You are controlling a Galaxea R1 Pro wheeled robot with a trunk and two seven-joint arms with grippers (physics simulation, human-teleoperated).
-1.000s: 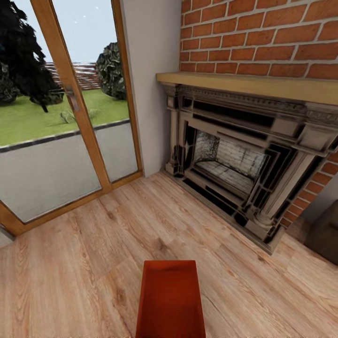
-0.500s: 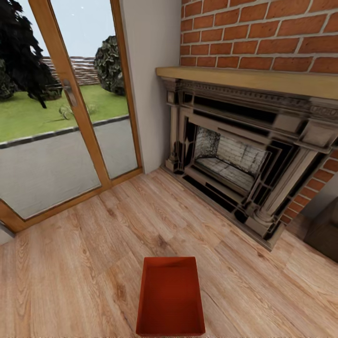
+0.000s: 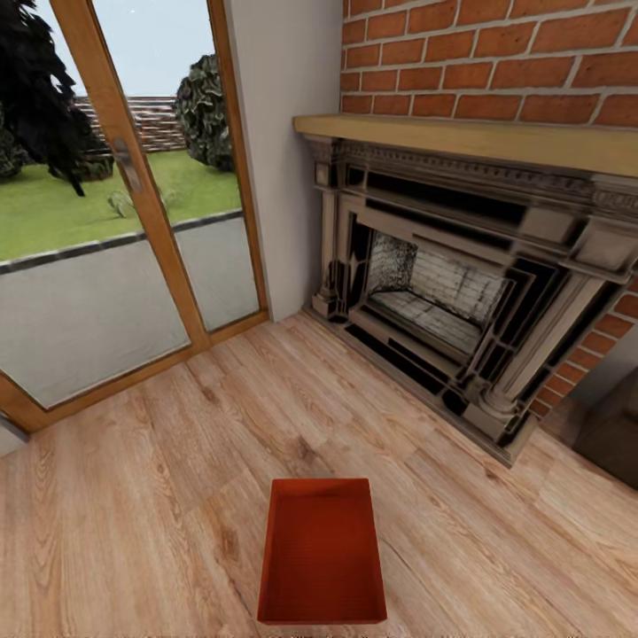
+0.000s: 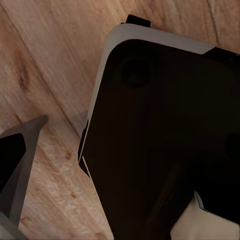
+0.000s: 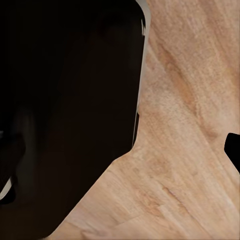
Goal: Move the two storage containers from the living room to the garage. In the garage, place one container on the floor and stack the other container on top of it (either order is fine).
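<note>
One orange-red box is seen lying open-side up on the wood-plank floor, in front of the brick fireplace and well apart from it. It is judged light and stiff, with thin, smooth walls; a long side rim would best be pinched. Whether either gripper is apart or together cannot be told.

The head view looks forward and down from standing height at the fireplace, taking in the plank floor before it and a glass door beside it. Each wrist view looks steeply down at close range onto the same plank floor, half blocked by the robot's dark body.
</note>
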